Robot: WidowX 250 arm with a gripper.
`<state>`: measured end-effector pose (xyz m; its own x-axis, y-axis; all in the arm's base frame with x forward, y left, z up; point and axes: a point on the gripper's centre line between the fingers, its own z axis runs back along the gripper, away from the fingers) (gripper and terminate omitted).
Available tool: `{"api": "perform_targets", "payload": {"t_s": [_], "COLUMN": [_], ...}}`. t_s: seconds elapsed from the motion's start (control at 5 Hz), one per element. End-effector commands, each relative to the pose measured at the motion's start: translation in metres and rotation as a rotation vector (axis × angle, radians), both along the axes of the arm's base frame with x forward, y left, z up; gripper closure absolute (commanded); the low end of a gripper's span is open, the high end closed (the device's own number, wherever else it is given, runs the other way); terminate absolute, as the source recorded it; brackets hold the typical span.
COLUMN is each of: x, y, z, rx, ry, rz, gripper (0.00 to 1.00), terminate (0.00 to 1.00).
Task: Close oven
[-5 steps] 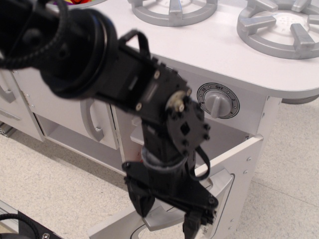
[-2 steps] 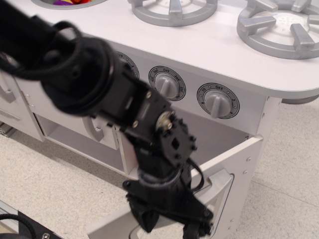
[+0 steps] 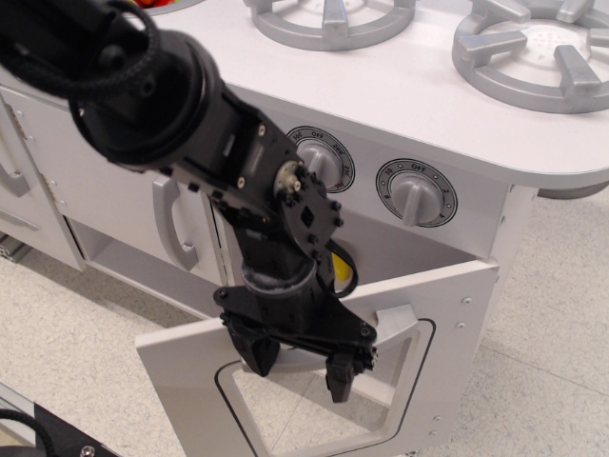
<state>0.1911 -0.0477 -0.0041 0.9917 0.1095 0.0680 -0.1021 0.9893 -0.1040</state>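
Note:
The white oven door (image 3: 186,367), with its clear black-outlined window (image 3: 304,419), stands partly open and tilts outward from the oven compartment (image 3: 428,252). Its horizontal grey handle (image 3: 398,322) shows to the right of my gripper and the rest is hidden behind it. My black gripper (image 3: 300,367) points down against the door's upper part. Its two fingers (image 3: 259,354) are spread apart over the window, just below the handle line. They are closed on nothing.
Two grey knobs (image 3: 416,193) sit above the oven. Grey burners (image 3: 328,19) lie on the white stovetop. A plain cabinet door with a vertical grey handle (image 3: 169,224) stands to the left. Speckled floor (image 3: 86,324) lies below.
The oven door has swung up from nearly flat to partly raised. My gripper rose and shifted left with it, and the window now shows.

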Motion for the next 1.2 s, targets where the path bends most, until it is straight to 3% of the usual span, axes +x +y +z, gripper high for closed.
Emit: {"api": "perform_targets", "payload": {"t_s": [0.0, 0.2, 0.4, 0.6, 1.0], "x": [0.028, 0.04, 0.049, 0.049, 0.017], "y": [0.019, 0.033, 0.041, 0.044, 0.034], "z": [-0.001, 0.019, 0.054, 0.077, 0.054], "rx": [0.044, 0.042, 0.014, -0.02, 0.006], "ry": [-0.028, -0.068, -0.1, -0.083, -0.01], "rz": [0.052, 0.087, 0.11, 0.106, 0.011], "gripper": [0.0, 0.0, 0.0, 0.0, 0.0], "terminate": [0.0, 0.0, 0.0, 0.0, 0.0]}}
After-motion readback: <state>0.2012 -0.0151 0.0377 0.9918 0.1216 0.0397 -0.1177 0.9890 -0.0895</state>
